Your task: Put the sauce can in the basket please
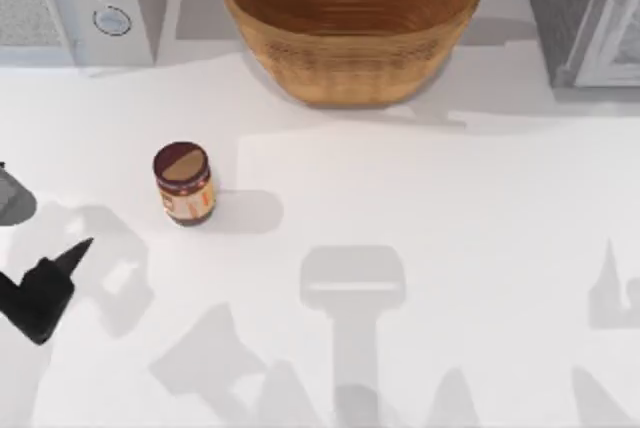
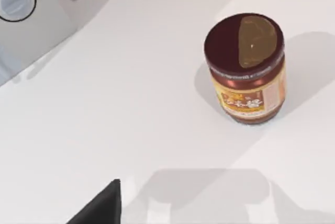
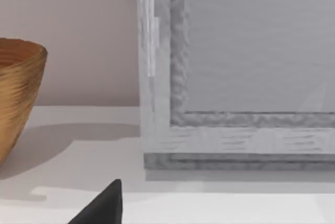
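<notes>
Standing upright on the white tabletop [image 1: 420, 208], toward its left side: small cylindrical sauce can [image 1: 184, 184] with dark brown-and-tan round lid, reddish-brown body and orange-yellow label, untouched and resting free. Judged barely begun as a task: nothing gripped, nothing lifted, everything from grasp to carry to release left to do. Sitting well apart from the can, at the far edge near the middle: large round woven wicker basket [image 1: 352, 23], light tan outside, darker ribbed brown inside, holding nothing visible. Hovering near the table's left edge, nearer the viewer than the can and clear of it: black left gripper [image 1: 45, 286], one dark fingertip [image 2: 102, 207] seen low in the left wrist view with the can [image 2: 246, 68] ahead; open or closed, cannot tell. Parked at the right side: right arm, its wrist view facing a grey framed cabinet [image 3: 241, 72] with the basket's wall [image 3: 18, 93] beside it.
</notes>
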`<control>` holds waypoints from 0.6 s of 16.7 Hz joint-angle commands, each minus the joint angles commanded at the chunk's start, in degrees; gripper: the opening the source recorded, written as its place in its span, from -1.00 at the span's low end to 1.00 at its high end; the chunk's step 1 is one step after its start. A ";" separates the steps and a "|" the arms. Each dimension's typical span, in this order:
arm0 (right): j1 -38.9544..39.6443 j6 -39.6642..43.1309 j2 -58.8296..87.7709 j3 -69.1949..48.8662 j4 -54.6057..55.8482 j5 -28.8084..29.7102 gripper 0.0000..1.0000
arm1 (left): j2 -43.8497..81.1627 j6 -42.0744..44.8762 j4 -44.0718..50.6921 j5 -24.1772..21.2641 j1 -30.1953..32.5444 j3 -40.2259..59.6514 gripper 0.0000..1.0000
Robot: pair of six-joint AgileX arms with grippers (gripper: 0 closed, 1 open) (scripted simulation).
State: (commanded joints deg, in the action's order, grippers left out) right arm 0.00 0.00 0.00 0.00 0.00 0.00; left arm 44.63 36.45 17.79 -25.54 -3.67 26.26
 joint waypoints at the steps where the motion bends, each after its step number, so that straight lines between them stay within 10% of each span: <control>1: 0.00 0.00 0.00 0.00 0.00 0.00 1.00 | 5.66 4.63 2.26 -3.25 -0.46 3.32 1.00; 10: 0.00 0.00 0.00 0.00 0.00 0.00 1.00 | 57.23 46.87 22.93 -32.86 -4.60 33.43 1.00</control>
State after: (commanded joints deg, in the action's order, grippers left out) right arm 0.00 0.00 0.00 0.00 0.00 0.00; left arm 101.85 83.33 40.73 -58.40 -8.27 59.69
